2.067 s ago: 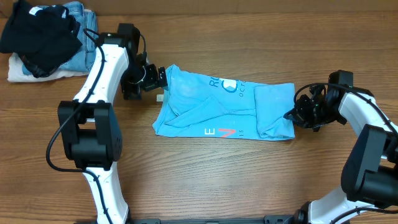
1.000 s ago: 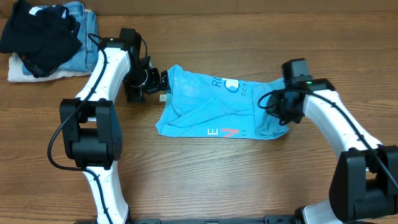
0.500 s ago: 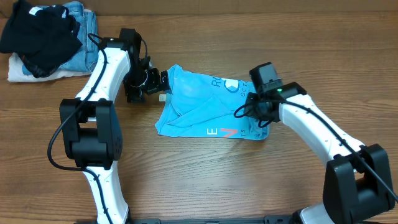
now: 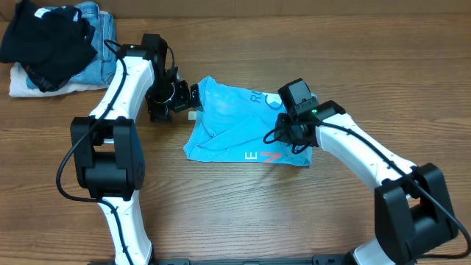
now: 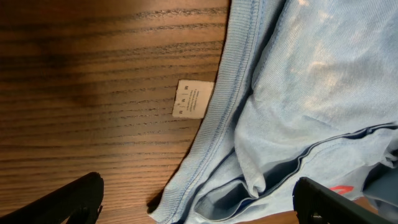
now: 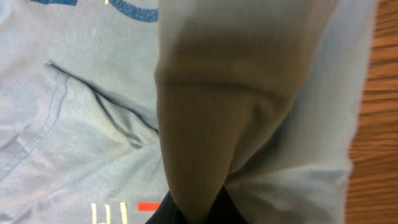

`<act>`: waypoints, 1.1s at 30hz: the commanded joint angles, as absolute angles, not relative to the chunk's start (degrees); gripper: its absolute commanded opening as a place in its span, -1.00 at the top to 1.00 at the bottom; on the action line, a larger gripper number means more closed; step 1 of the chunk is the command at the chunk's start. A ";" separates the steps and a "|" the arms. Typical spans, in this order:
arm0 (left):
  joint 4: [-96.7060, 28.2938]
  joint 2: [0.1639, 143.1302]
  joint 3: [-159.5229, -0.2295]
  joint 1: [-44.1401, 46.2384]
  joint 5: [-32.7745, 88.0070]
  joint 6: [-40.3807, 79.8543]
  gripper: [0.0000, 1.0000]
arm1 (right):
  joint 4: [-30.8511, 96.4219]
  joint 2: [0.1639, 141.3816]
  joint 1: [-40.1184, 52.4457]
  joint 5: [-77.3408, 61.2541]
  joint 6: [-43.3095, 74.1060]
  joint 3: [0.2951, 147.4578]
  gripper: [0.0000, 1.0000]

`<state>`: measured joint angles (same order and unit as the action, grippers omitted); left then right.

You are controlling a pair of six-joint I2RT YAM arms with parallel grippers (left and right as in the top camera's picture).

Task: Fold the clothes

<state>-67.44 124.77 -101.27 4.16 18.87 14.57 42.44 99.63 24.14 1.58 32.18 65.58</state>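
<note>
The clothes, a light sky-blue T-shirt (image 4: 228,121) with white print and red-and-white lettering, lie mid-table. My right gripper (image 4: 285,136) is shut on the shirt's right edge and holds it doubled over the shirt's middle. In the right wrist view a thick fold of blue cloth (image 6: 249,93) runs down into the shut gripper (image 6: 196,214). My left gripper (image 4: 193,98) stands open at the collar end. In the left wrist view the ribbed collar (image 5: 217,124) and a white label (image 5: 191,99) lie above the wide-open gripper (image 5: 196,186), whose black fingertips (image 5: 68,199) straddle the collar's edge.
A black garment (image 4: 48,40) lies heaped on blue denim jeans (image 4: 94,16) and a white cloth (image 4: 26,85) at the table's far left corner. Bare wooden table (image 4: 243,213) shows in front of the shirt and to its right.
My right gripper has travelled left from the table's right side, dragging the shirt's right edge over the shirt, which now looks shorter. The left arm has stayed put.
</note>
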 commanded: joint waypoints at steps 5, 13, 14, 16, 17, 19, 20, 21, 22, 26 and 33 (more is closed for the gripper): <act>-67.42 125.36 -100.27 4.51 18.70 13.26 -1.00 | 40.71 101.93 25.80 -4.51 33.06 66.76 0.64; -67.26 125.36 -100.27 4.51 18.70 13.26 -1.00 | 39.48 101.69 28.29 -8.21 33.06 67.46 0.36; -67.33 125.36 -100.27 4.51 18.68 13.23 -1.00 | 40.07 101.38 28.27 -7.99 33.08 68.12 0.35; -67.48 125.36 -100.27 4.51 18.63 13.08 -1.00 | 41.69 100.29 27.40 -7.60 33.08 70.00 0.29; -67.51 125.36 -100.27 4.51 18.63 12.80 -1.00 | 42.92 99.57 26.61 -7.53 33.06 71.44 0.22; -67.66 125.36 -100.27 4.51 18.46 12.80 -1.00 | 45.89 98.06 24.60 -7.11 33.04 75.09 -0.05; -67.66 125.36 -100.27 4.51 18.41 12.80 -1.00 | 47.11 97.54 23.64 -7.05 33.04 76.73 -0.33; -67.66 125.36 -100.27 4.51 18.39 12.80 -1.00 | 48.21 97.08 22.57 -7.03 33.01 78.32 -0.54; -67.64 125.36 -100.27 4.51 18.39 12.80 -1.00 | 49.12 96.75 21.34 -7.05 32.97 79.92 -0.59; -67.42 125.36 -100.27 4.51 18.44 12.84 -1.00 | 48.51 96.82 17.54 -7.18 32.80 82.00 0.07; -67.22 125.36 -100.27 4.54 18.46 12.86 -1.00 | 43.70 102.30 16.82 -7.44 32.80 81.06 0.92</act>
<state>-67.42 124.77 -101.23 4.16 18.68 14.39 44.86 99.46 16.27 -7.20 32.97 81.21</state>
